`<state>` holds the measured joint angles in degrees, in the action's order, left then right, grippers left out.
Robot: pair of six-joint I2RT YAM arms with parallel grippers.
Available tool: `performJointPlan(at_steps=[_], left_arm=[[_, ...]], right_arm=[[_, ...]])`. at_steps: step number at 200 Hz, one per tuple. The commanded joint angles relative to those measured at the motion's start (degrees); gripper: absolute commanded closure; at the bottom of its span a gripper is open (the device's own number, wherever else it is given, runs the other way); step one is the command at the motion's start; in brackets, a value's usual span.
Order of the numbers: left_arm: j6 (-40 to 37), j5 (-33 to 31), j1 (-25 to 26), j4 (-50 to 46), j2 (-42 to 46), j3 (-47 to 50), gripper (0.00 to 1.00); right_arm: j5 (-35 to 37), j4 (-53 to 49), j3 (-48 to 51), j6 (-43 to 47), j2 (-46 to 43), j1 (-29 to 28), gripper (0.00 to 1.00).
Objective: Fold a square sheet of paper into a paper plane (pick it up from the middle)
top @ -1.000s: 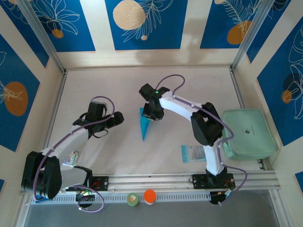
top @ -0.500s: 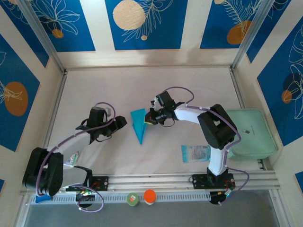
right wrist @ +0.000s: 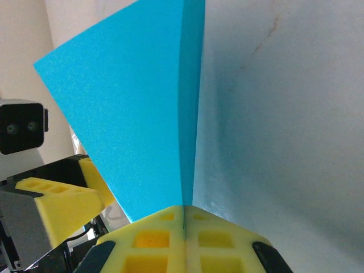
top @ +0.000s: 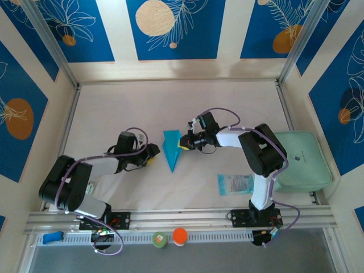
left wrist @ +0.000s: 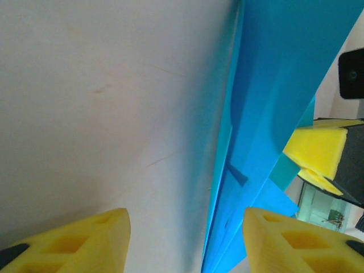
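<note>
Lab robot cell: patterned wall panels (top: pixel 170 28), aluminium rail (top: pixel 182 216).

A mint-green rounded pad (top: pixel 298 161) lies at the right edge of the counter (top: pixel 142 108), a pale printed packet (top: pixel 234 184) sits beside its near-left corner, and a green cap (top: pixel 160 239) and an orange cap (top: pixel 180 236) sit together along the near rail.

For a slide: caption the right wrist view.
Right end effector shut on the cyan paper plane, left end effector open beyond it.
</note>
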<state>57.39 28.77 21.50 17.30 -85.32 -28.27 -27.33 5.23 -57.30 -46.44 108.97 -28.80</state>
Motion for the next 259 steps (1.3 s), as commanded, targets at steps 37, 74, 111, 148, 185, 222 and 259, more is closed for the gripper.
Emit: performJointPlan(at_steps=[37,74,111,148,185,222,259], left_arm=[[2.2,2.4,1.3,7.8,-6.5,-4.7,0.58],[2.4,3.3,1.4,9.5,-10.4,-6.8,0.66],[3.8,4.9,1.4,12.8,-13.6,-7.9,0.78],[2.4,2.3,1.4,9.5,-12.7,-8.0,1.00],[2.2,1.1,1.4,8.5,-11.2,-7.5,1.00],[3.0,1.6,1.5,10.2,-11.6,-7.1,1.00],[3.7,2.3,1.5,11.6,-12.6,-7.2,1.00]], right_arm=[[-1.7,0.3,0.7,1.5,1.1,0.4,1.00],[-1.8,0.2,0.4,1.4,1.3,0.6,1.00],[-2.0,-0.4,0.3,1.5,1.4,0.8,1.00],[-1.1,-3.2,-0.2,3.3,0.7,1.1,0.85],[-1.9,-5.0,-0.9,4.6,0.1,1.5,0.87],[-1.8,-6.6,-2.3,4.8,1.1,1.3,0.88],[-2.8,-7.5,-4.0,5.5,2.7,1.0,0.81]])
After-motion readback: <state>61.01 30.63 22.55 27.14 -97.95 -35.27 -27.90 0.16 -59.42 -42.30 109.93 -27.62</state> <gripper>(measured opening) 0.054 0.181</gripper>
